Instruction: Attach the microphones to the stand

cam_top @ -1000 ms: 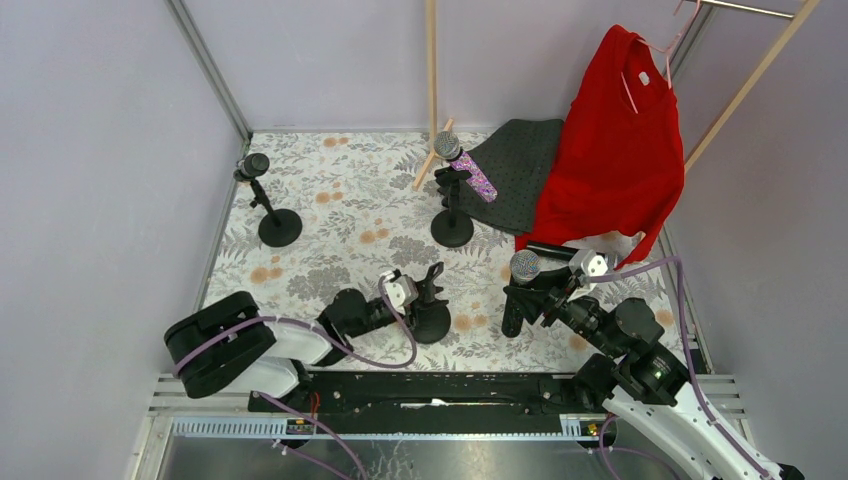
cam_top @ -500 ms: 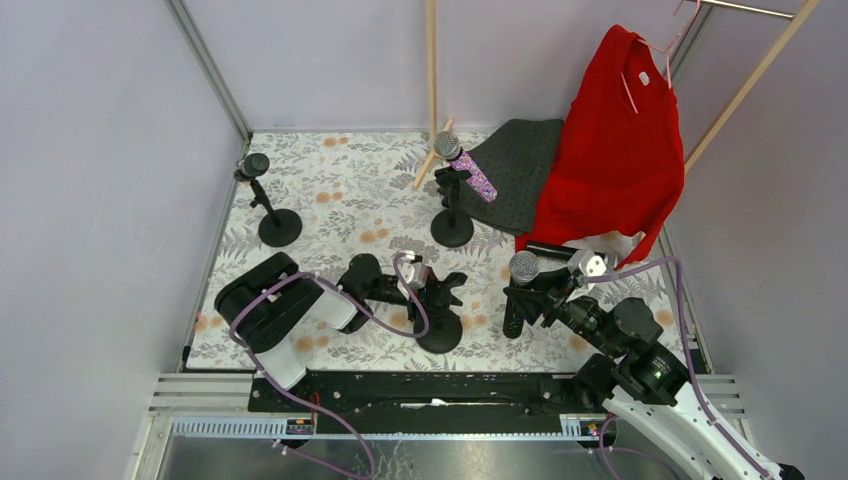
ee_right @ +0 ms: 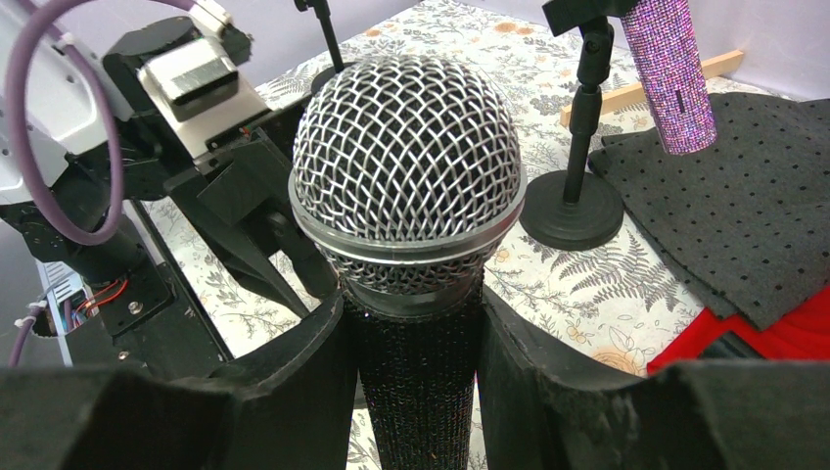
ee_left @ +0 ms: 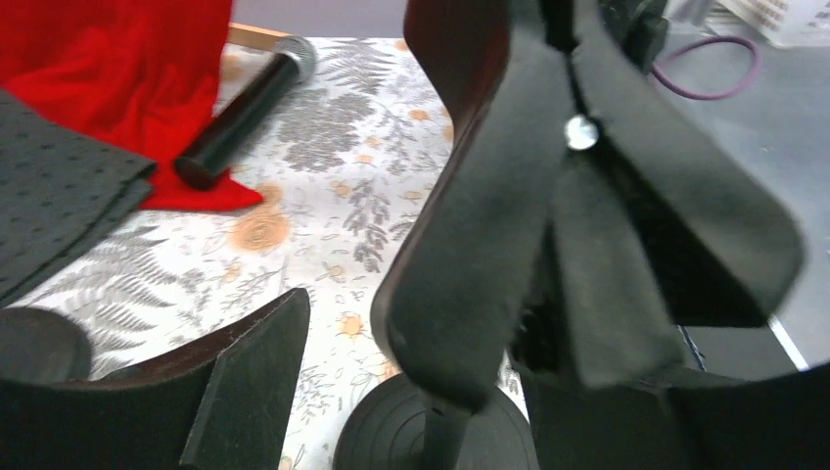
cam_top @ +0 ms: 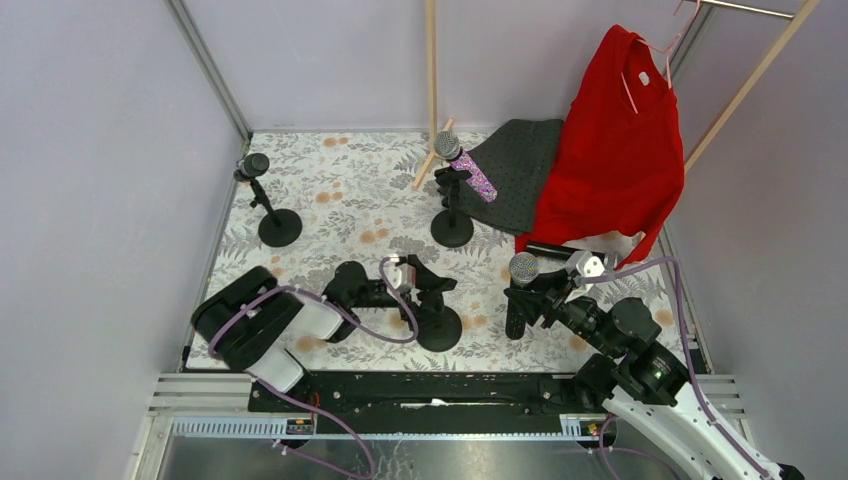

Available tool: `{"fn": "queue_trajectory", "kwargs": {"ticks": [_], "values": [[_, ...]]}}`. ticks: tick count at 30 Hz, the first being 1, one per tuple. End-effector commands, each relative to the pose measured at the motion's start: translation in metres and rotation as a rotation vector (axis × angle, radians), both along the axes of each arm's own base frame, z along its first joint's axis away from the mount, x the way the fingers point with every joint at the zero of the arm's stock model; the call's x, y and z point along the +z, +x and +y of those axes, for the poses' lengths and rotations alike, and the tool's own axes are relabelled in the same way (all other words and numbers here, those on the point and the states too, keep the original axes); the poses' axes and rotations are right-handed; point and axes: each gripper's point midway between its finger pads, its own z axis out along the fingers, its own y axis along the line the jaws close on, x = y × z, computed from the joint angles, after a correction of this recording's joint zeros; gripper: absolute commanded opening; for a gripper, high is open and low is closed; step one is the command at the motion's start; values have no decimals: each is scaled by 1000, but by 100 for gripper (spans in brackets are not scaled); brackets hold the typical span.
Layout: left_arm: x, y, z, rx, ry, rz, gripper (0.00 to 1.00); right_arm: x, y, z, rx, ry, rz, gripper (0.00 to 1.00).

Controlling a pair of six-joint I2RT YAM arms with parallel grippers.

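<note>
Now, right pincer (ee_right: 411, 338): clamps black mesh-headed microphone (ee_right: 409, 166).
Left pincer (cam_top: 425, 280): apart around black stand clip (ee_left: 470, 245).
Advice: back left pincer straight out.

In the lower middle of the frame the left gripper (cam_top: 432, 283) reaches in from the left to the clip atop the near stand (cam_top: 438, 328), though this view does not show whether it grips. Just right of it the right gripper (cam_top: 527, 298) is clamped on an upright black microphone (cam_top: 524, 267), mesh head up. Higher up the floral tablecloth (cam_top: 340, 200), the left stand (cam_top: 280, 228) carries a second black microphone (cam_top: 252, 165) and the middle stand (cam_top: 452, 229) a glittery purple microphone (cam_top: 468, 166), beside a dark mat (cam_top: 520, 160) and a hanging red shirt (cam_top: 615, 150).
</note>
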Motion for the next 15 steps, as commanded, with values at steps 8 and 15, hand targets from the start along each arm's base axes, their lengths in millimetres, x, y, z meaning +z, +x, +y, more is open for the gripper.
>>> {"fn": "queue_trajectory", "kwargs": {"ticks": [8, 15], "values": [[24, -7, 38, 240, -93, 1, 99, 28, 4, 0, -10, 37, -77, 1], [30, -21, 50, 340, -116, 48, 99, 31, 6, 2, -7, 34, -89, 0]]}}
